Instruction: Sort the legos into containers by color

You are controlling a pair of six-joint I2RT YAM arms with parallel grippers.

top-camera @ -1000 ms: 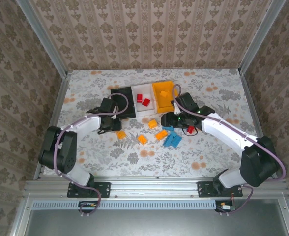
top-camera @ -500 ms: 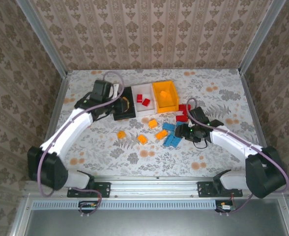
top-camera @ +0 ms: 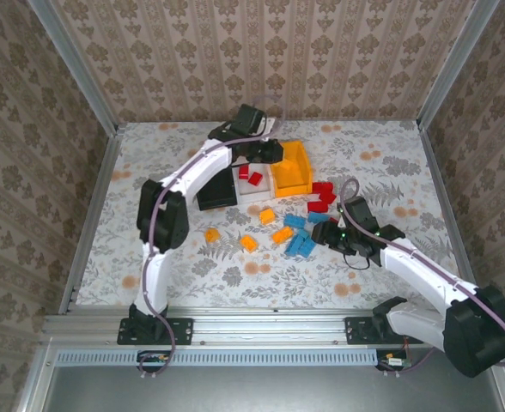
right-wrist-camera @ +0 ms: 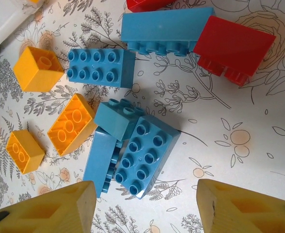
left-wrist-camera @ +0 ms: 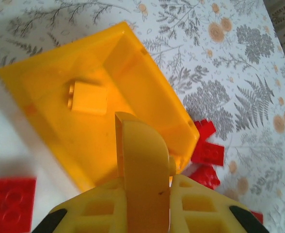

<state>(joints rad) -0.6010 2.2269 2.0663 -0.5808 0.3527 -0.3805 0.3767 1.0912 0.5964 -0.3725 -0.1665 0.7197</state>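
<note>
My left gripper (top-camera: 268,153) hovers over the orange bin (top-camera: 291,178) and is shut on an orange brick (left-wrist-camera: 141,165), held on edge between the fingers. One orange brick (left-wrist-camera: 88,97) lies inside the orange bin (left-wrist-camera: 147,82). The white bin (top-camera: 246,188) holds red bricks (top-camera: 250,174), and the black bin (top-camera: 216,190) stands to its left. My right gripper (right-wrist-camera: 145,213) is open above a pile of blue bricks (right-wrist-camera: 145,155), seen from above as the blue pile (top-camera: 300,242). Loose orange bricks (top-camera: 248,243) lie on the table.
Several red bricks (top-camera: 321,194) lie right of the orange bin. A red brick (right-wrist-camera: 234,48) and more blue bricks (right-wrist-camera: 101,68) sit beyond the right gripper's fingers. The floral table (top-camera: 381,163) has metal rails along its sides.
The left arm has swung from the table's left side up to the orange bin. The right gripper has drawn back toward the near right, over the blue bricks, uncovering red bricks.
</note>
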